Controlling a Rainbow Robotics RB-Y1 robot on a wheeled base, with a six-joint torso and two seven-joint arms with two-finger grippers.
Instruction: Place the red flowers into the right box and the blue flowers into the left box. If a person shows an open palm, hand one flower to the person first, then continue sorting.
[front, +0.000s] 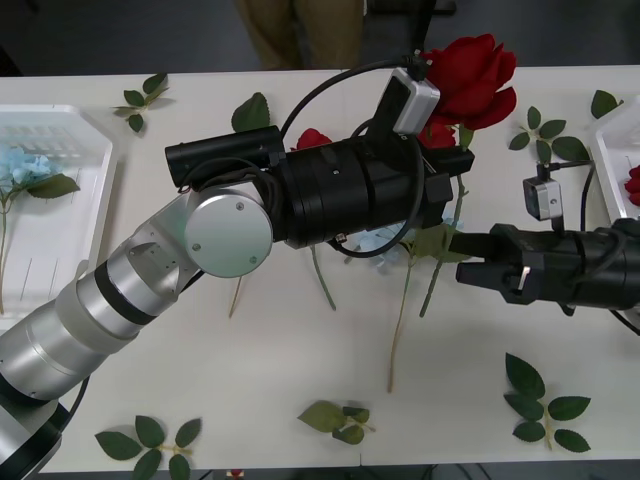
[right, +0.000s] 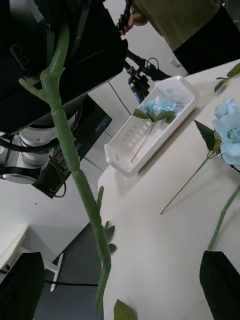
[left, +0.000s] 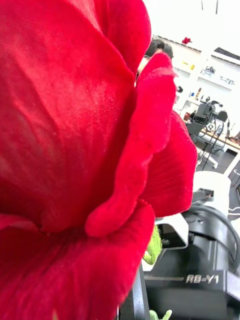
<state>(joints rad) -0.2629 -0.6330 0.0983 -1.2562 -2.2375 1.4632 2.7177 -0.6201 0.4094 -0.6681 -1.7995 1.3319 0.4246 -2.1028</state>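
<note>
While my left gripper (front: 455, 160) clamps a red rose (front: 470, 78) by the stem just under its head, lifted above the table (front: 300, 360), my right gripper (front: 462, 270) moves in with fingers apart beside the hanging stem. A blue hydrangea (front: 22, 165) lies in the left box (front: 75, 215), far from the rose.

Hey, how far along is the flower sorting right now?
Done: one blue flower lies in the left box, and a red bloom sits in the right box. In hand: the left hand holds a red rose up, its stem reaching into the open right hand. Left: two more blue flowers and a second rose lie on the table.
</note>
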